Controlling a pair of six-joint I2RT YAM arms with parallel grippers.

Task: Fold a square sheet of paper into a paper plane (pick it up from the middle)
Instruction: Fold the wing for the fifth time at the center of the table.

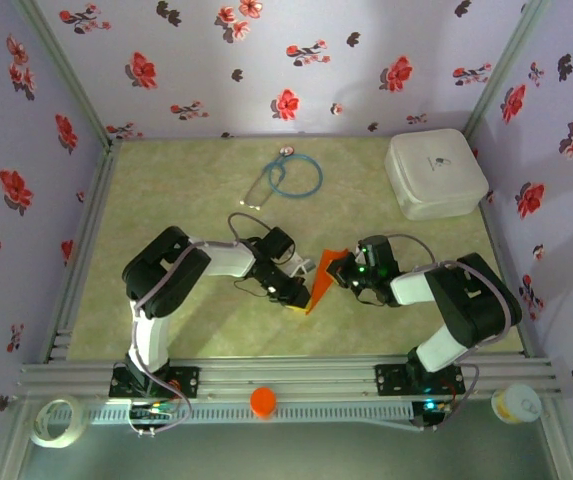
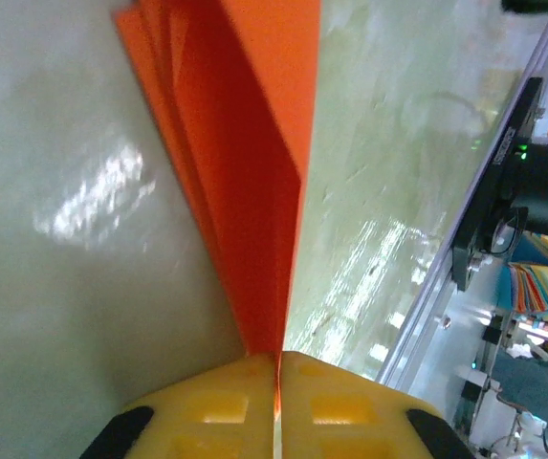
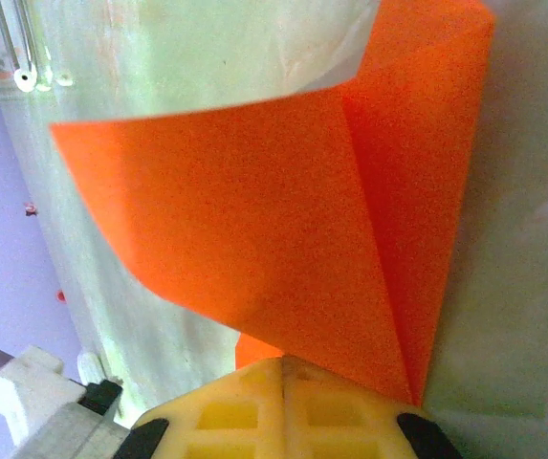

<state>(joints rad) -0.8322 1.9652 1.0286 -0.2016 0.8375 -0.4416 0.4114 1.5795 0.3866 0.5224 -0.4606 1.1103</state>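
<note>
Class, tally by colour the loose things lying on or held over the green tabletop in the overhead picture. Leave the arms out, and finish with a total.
Orange: 1, the folded orange paper
Teal-blue: 1, the stethoscope
White: 1, the white rounded box
Total: 3

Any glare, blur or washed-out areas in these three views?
Top external: even light, soft shadows on the table, no strong glare. Left wrist: white glare patches on the table, background at right blurred. Right wrist: folded orange paper soft-edged, table behind it washed out near the top.
</note>
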